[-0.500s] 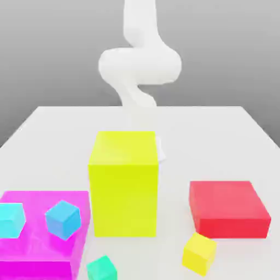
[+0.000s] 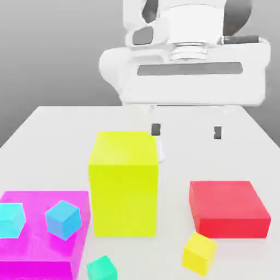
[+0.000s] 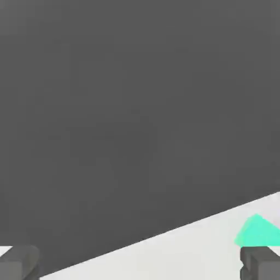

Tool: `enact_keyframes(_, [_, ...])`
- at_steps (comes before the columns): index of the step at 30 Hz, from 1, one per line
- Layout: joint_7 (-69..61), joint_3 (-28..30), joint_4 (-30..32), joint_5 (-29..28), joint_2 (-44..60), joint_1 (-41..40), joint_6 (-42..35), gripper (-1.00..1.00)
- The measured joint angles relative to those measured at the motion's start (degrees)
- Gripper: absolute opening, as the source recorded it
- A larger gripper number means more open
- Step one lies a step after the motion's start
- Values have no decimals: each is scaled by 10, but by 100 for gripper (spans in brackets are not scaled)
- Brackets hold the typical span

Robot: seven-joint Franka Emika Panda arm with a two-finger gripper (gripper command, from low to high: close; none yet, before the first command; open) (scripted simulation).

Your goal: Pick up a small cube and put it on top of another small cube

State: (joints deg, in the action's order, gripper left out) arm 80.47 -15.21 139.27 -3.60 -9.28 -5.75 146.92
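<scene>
The small yellow cube (image 2: 199, 253) lies on the white table (image 2: 54, 136) near the front edge, just in front of the red block. My gripper (image 2: 186, 131) hangs high above the middle of the table, well apart from the cube and behind it. Its two dark fingertips (image 2: 156, 129) stand far apart with nothing between them, so it is open. In the hand view the gripper (image 3: 140, 263) looks past the table's edge, and a small teal-green cube (image 3: 257, 232) sits close to one fingertip (image 3: 261, 263).
A tall yellow block (image 2: 123, 183) stands mid-table. A flat red block (image 2: 228, 208) lies on the exterior view's right. On the left, a magenta slab (image 2: 38, 251) carries a blue cube (image 2: 63, 219) and a cyan cube (image 2: 11, 220). The teal-green cube (image 2: 101, 268) sits at the front.
The white hand with its open fingers has come into the top of the exterior view, where only the arm's upper links stood before. None of the blocks or cubes has moved.
</scene>
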Motion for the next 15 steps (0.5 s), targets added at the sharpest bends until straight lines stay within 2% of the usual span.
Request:
enact_keyframes(9, [197, -8, 38, -47, 189, 40, 76, 0])
enact_keyframes(15, [266, 45, 25, -102, 314, 90, 162, 0])
